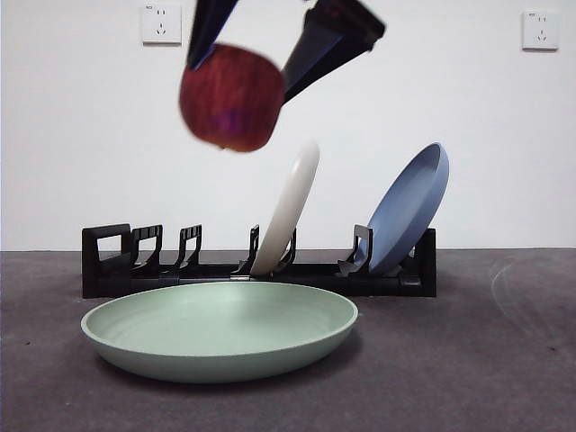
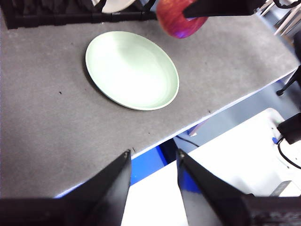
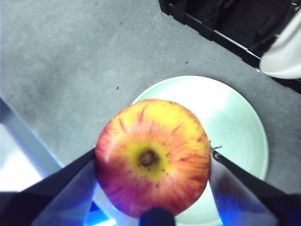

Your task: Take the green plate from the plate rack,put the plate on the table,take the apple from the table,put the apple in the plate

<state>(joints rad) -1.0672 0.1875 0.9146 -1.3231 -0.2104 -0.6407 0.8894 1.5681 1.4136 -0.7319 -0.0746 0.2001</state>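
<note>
The right gripper point(image 1: 236, 54) clenches the apple point(image 1: 232, 97) high in the air, the green plate point(image 1: 219, 328) lying on the surface point(image 1: 486, 360) below it. Released from this height, the apple could bounce or roll off the plate. The left gripper point(image 2: 153, 165) waits, spread and empty.

There were three plates: one green plate point(image 1: 220, 329) lying on the desk point(image 1: 486, 360), plus one cream-white plate point(image 1: 290, 209) and one blue plate point(image 1: 409, 209) standing in the single plate rack point(image 1: 261, 268). There was one apple point(image 1: 232, 97). Two grippers showed, the left gripper point(image 2: 153, 157) and the right gripper point(image 3: 153, 162). Two wall sockets point(image 1: 161, 23), apparently, hung behind.
</note>
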